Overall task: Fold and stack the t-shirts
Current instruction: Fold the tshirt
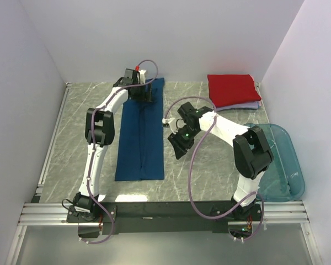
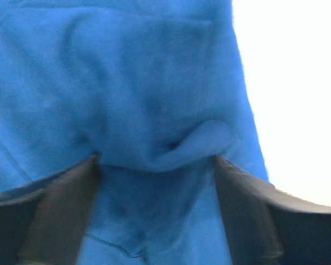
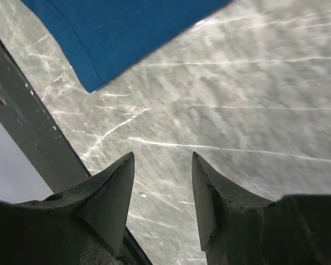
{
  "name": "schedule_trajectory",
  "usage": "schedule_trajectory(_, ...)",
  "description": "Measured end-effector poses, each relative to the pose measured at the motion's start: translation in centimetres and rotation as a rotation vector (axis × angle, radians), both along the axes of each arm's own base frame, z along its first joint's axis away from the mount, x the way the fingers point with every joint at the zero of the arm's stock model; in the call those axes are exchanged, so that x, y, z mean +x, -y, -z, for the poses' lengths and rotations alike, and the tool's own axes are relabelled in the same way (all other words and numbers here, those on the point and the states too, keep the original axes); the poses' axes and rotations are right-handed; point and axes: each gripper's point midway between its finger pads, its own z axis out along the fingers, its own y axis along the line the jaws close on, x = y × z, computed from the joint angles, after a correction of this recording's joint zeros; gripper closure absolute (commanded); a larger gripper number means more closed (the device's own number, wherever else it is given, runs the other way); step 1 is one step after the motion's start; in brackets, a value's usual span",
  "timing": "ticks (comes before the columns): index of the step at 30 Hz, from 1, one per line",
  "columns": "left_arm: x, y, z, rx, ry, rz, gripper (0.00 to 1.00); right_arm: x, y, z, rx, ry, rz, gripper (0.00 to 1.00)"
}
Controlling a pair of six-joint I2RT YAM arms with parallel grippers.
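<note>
The dark blue t-shirt lies on the table as a long narrow strip, folded lengthwise. My left gripper is down on its far end. In the left wrist view the left gripper stands open, with a rucked ridge of the blue t-shirt running between its fingertips. My right gripper hovers just right of the strip, open and empty. In the right wrist view the right gripper is over bare marble, a corner of the blue t-shirt ahead of it. The red t-shirt lies folded on the lavender t-shirt at the back right.
A translucent teal tub sits at the table's right edge, beside the right arm. A metal rail runs along the near edge, and another rail along the left side. White walls close in the back and both sides.
</note>
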Motion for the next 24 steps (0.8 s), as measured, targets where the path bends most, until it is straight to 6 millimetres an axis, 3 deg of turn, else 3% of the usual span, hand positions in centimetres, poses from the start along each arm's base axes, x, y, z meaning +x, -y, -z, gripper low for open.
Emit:
schedule_trajectory(2,0.2,0.2,-0.3,-0.002,0.014,0.006,0.01,0.6,0.0,-0.2,0.001,0.008,0.008,0.46)
schedule_trajectory(5,-0.3,0.4,-0.6,0.006,0.035,0.024,0.01,1.5,-0.1,-0.9,0.011,0.028,0.016,0.46)
schedule_trajectory(7,-1.6,-0.1,-0.8,0.024,0.027,0.040,0.01,2.0,-0.5,-1.5,0.023,0.046,0.018,0.46)
schedule_trajectory(10,-3.4,-1.0,-3.1,0.041,0.039,0.054,0.01,3.0,-1.0,-2.5,0.041,0.087,0.020,0.44)
schedule_trajectory(13,-4.9,-2.1,-9.3,0.007,0.130,0.068,0.00,4.3,-1.1,-3.9,0.045,0.154,0.028,0.41)
schedule_trajectory(15,-6.0,-3.0,-14.9,-0.046,0.226,0.088,0.01,5.2,-1.1,-5.4,0.052,0.215,0.037,0.24)
schedule_trajectory(17,-8.0,-4.8,-22.1,-0.129,0.377,0.112,0.01,6.7,-1.1,-7.9,0.071,0.337,0.038,0.15)
schedule_trajectory(20,-11.8,-8.5,-29.6,-0.201,0.558,0.130,0.01,8.3,-1.3,-12.7,0.132,0.531,0.031,0.13)
schedule_trajectory(22,-13.8,-11.0,-32.5,-0.184,0.643,0.124,0.01,9.2,-2.0,-16.7,0.208,0.666,0.035,0.09)
schedule_trajectory(24,-16.0,-12.3,-34.0,-0.132,0.703,0.176,0.01,9.3,-2.9,-20.1,0.293,0.772,0.006,0.09)
